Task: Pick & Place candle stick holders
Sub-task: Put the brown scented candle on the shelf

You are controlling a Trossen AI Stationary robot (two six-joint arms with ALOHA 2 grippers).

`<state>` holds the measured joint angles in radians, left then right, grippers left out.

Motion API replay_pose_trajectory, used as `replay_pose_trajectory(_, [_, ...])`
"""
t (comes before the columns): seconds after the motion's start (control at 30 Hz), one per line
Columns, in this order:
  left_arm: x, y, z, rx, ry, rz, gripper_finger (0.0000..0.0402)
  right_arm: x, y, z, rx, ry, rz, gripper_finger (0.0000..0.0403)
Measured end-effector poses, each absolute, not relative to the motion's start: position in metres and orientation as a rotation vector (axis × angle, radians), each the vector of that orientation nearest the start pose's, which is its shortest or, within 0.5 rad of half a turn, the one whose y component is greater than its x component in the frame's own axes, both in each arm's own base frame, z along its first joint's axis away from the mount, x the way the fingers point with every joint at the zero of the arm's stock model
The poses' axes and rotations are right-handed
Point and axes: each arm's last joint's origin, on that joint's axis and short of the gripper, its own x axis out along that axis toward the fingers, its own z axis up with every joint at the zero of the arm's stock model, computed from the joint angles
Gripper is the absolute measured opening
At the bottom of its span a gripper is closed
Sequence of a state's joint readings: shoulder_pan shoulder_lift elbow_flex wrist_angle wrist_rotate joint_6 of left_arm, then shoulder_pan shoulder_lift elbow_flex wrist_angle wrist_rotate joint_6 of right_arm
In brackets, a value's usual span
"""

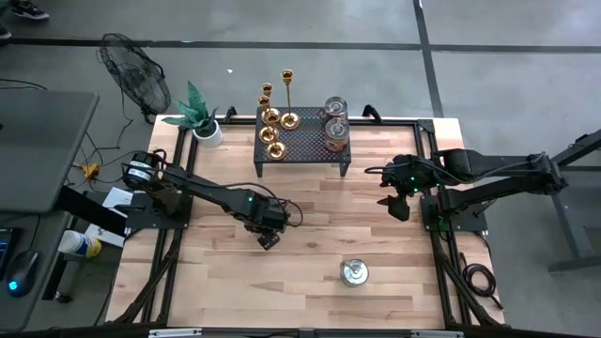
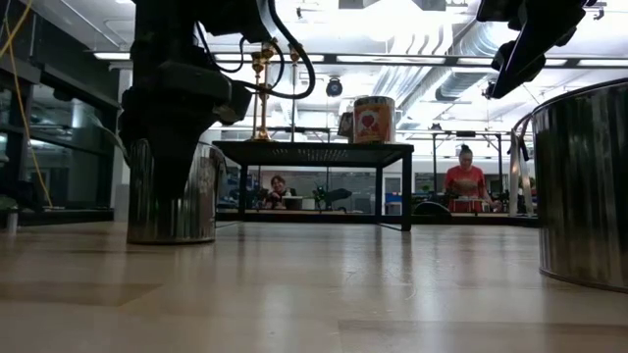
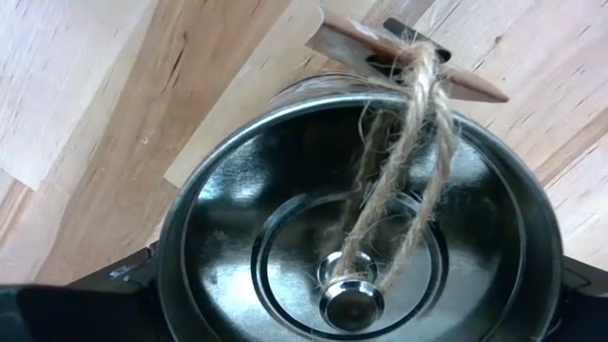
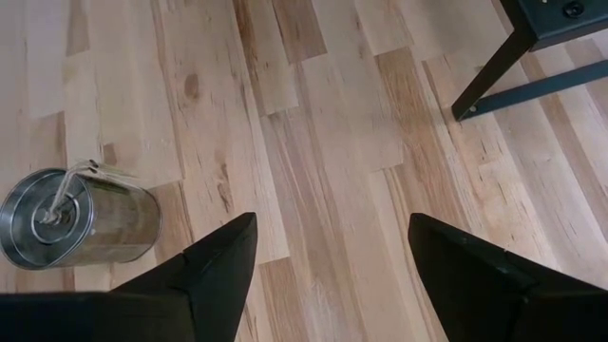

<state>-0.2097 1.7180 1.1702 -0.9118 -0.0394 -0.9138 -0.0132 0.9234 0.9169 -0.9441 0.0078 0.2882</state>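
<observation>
Candle stick holders (image 1: 273, 120) sit farthest back; nearest on the bench (image 1: 310, 300) stands a lone metal tin (image 1: 354, 272). Mid-bench, the left tool (image 1: 269, 237) straddles a second tin (image 3: 361, 237) with twine on its lid, fingers spread to either side, though I cannot tell whether they clamp it, while the right tool (image 1: 399, 205) hangs with fingers apart, holding nothing. At the far edge, the gold holders cluster on the left end of a black rack (image 1: 305, 141), with two jars (image 1: 335, 122) on its right end.
</observation>
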Motion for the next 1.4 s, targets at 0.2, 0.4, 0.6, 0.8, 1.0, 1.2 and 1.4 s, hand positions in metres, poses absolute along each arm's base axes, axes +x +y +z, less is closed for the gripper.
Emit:
replay_pose_trajectory(0.2, [0.3065, -0.0639, 0.1950, -0.562, 1.365, 0.523, 0.0345, 0.1624, -0.0024, 0.2938, 0.268, 0.941, -0.157, 0.0266])
replay_pose_trajectory(0.4, [0.3076, -0.0638, 0.1965, -0.561, 1.356, 0.524, 0.0345, 0.1623, -0.0024, 0.2938, 0.267, 0.941, -0.158, 0.0268])
replay_pose_trajectory(0.6, [0.3077, -0.0639, 0.1967, -0.568, 1.354, 0.527, 0.0345, 0.1623, -0.0024, 0.2938, 0.262, 0.942, -0.152, 0.0267])
replay_pose_trajectory(0.8, [0.3077, -0.0639, 0.1968, -0.569, 1.354, 0.527, 0.0345, 0.1623, -0.0023, 0.2938, 0.263, 0.942, -0.149, 0.0266])
replay_pose_trajectory(1.0, [0.3077, -0.0639, 0.1969, -0.570, 1.353, 0.527, 0.0345, 0.1623, -0.0020, 0.2938, 0.250, 0.944, -0.133, 0.0268])
replay_pose_trajectory(1.2, [0.3076, -0.0642, 0.1972, -0.581, 1.358, 0.519, 0.0345, 0.1623, -0.0020, 0.2938, 0.250, 0.944, -0.133, 0.0266])
replay_pose_trajectory(1.4, [0.3100, -0.0648, 0.1976, -0.601, 1.335, 0.514, 0.0344, 0.1623, -0.0020, 0.2938, 0.249, 0.944, -0.133, 0.0267])
